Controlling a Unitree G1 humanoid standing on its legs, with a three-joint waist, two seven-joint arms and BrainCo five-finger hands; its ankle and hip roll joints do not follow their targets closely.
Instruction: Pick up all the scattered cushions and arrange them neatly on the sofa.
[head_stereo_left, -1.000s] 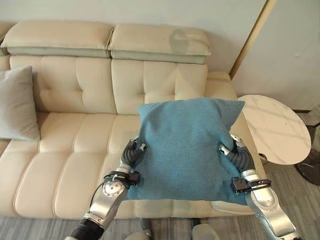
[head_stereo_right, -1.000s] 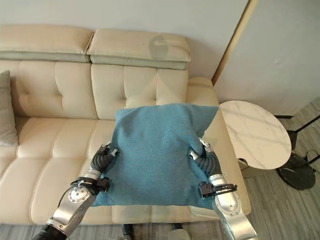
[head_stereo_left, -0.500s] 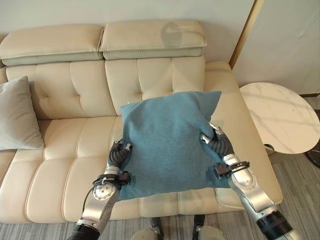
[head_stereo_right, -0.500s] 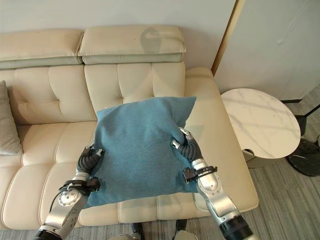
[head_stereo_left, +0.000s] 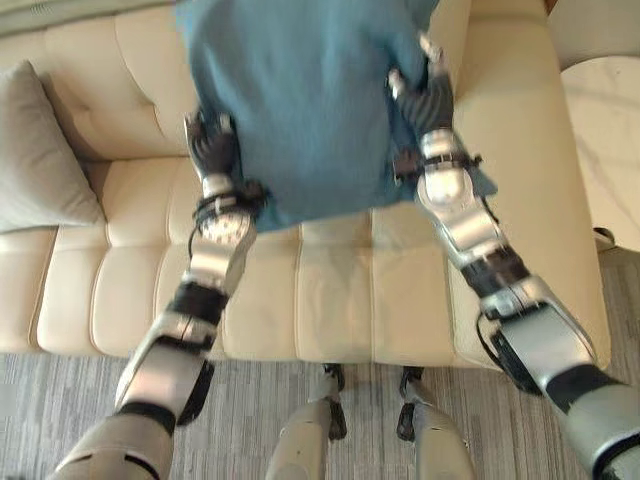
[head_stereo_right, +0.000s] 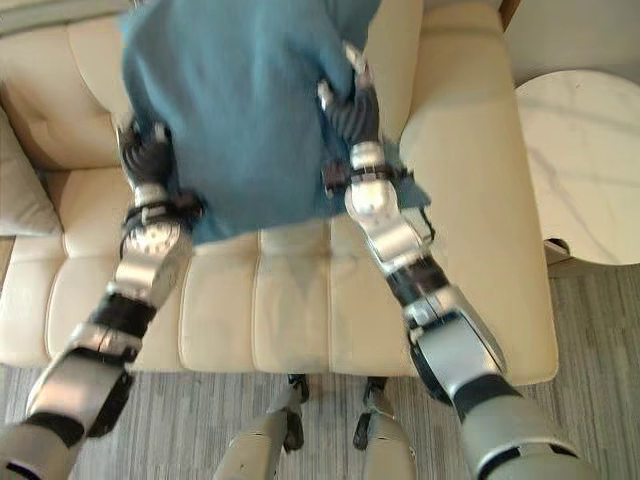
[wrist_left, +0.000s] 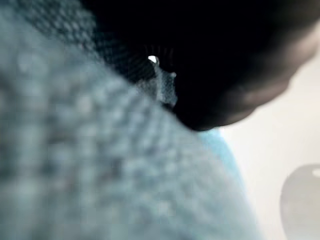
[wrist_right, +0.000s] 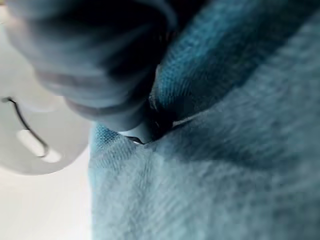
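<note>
1. Cream sofa (head_stereo_left: 330, 290) spans the scene.
2. Blue cushion (head_stereo_left: 300, 100) is held up in front of the sofa's backrest, right of a grey cushion (head_stereo_left: 40, 150).
3. Left hand (head_stereo_left: 212, 150) and right hand (head_stereo_left: 425, 95) clamp its sides; finger curl can't be made out.

- The left eye and right eye views look steeply down from the robot's head at the cream sofa (head_stereo_left: 330, 290), its seat front and the striped floor (head_stereo_left: 60, 390) near the robot.
- Both share the blue cushion (head_stereo_left: 300, 100) held up at the far side; the right eye sits slightly further right, so it shows more of the round white table (head_stereo_right: 585, 160).
- Each wrist view looks from very close, pressed against the cushion's weave.
</note>
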